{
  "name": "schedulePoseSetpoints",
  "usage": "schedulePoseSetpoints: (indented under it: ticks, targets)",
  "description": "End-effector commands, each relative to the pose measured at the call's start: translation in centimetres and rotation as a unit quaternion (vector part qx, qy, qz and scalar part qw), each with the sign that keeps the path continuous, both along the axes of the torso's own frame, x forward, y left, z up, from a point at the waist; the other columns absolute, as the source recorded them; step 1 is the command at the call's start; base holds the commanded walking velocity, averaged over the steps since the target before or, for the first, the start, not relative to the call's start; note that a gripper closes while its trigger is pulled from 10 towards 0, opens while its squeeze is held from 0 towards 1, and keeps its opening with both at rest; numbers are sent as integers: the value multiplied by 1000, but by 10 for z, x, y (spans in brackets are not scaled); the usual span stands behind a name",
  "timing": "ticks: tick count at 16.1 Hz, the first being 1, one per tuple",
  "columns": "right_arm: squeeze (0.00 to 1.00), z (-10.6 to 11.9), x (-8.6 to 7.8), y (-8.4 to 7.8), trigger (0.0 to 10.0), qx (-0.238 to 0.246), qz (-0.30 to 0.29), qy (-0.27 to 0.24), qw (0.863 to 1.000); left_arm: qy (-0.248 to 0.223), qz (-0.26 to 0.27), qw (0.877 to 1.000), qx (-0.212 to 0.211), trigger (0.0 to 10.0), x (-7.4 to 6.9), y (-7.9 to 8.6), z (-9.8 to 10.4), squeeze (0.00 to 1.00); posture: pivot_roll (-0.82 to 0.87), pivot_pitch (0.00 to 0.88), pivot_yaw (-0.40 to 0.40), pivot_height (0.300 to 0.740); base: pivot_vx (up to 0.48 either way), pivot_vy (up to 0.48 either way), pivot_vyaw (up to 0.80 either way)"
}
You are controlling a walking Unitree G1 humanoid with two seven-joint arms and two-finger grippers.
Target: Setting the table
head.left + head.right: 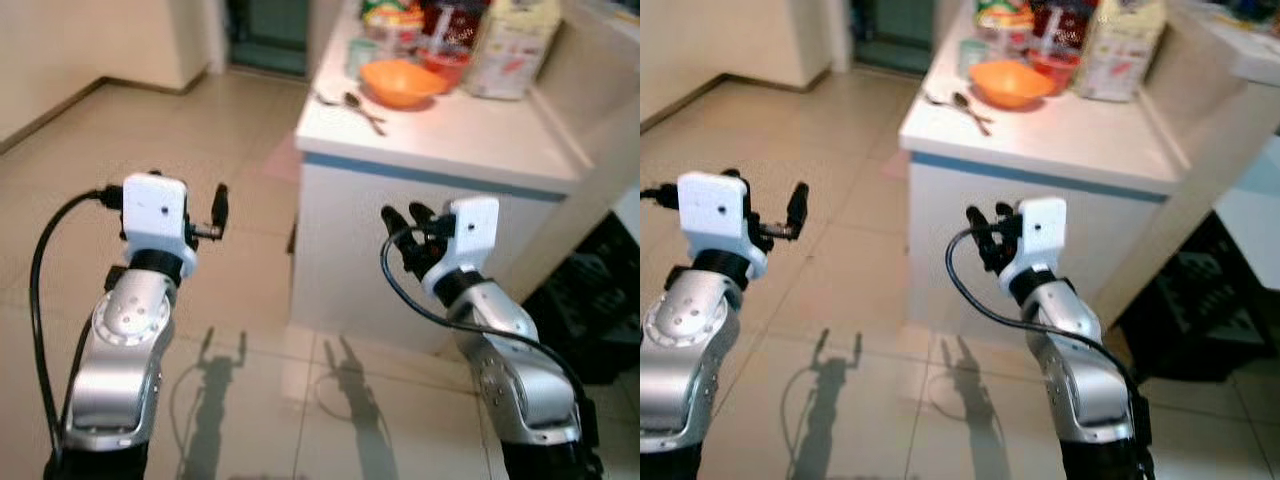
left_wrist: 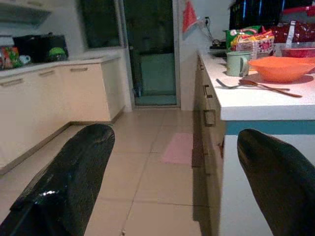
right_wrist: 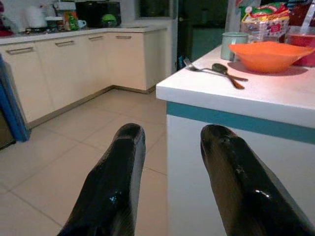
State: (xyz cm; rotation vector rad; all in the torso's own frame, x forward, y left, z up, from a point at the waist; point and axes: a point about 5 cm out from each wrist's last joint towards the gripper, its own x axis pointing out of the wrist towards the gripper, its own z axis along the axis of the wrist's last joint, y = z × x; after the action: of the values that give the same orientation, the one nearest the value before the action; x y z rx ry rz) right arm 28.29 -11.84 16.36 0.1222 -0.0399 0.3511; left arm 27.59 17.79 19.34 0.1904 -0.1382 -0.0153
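Note:
A white counter [image 1: 470, 140] stands ahead of me. On it sit an orange bowl [image 1: 400, 82], a fork [image 3: 197, 68] and a spoon [image 3: 226, 73] lying side by side, a pale green mug [image 1: 362, 55] and a red bowl [image 1: 445, 62]. My left gripper [image 1: 205, 215] is raised over the floor, left of the counter, open wide and holding nothing. My right gripper [image 1: 408, 235] is held up in front of the counter, above the level of its top, open with a narrower gap and nothing in it. Both are well short of the tableware.
Food packets and a tall carton [image 1: 510, 45] crowd the counter's far end. Cream cabinets [image 3: 64, 64] line the wall on the left. A dark doorway [image 2: 150, 54] lies beyond, with a pink mat [image 2: 177, 147] on the tiled floor. A black crate [image 1: 600, 300] sits on the right.

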Motion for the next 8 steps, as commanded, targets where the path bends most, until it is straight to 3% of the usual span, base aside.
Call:
schedulePoseSetpoints:
  ticks: [1,5,8]
  targets:
    - [0,-2,3,-19,10000,-10,-39,7,999,1,-18,1000,-21,10000,2,-13,1,0,83,0,-66,740,0,0,0]
    - [0,1,10,-19,10000,-15,-40,2,999,-14,-20,1000,-14,10000,2,-15,5,0,85,0,-69,740,0,0,0]
    - [0,7,14,-22,10000,-19,-37,-4,999,-19,-29,999,-22,10000,9,-20,8,0,65,0,-65,740,297,0,-319]
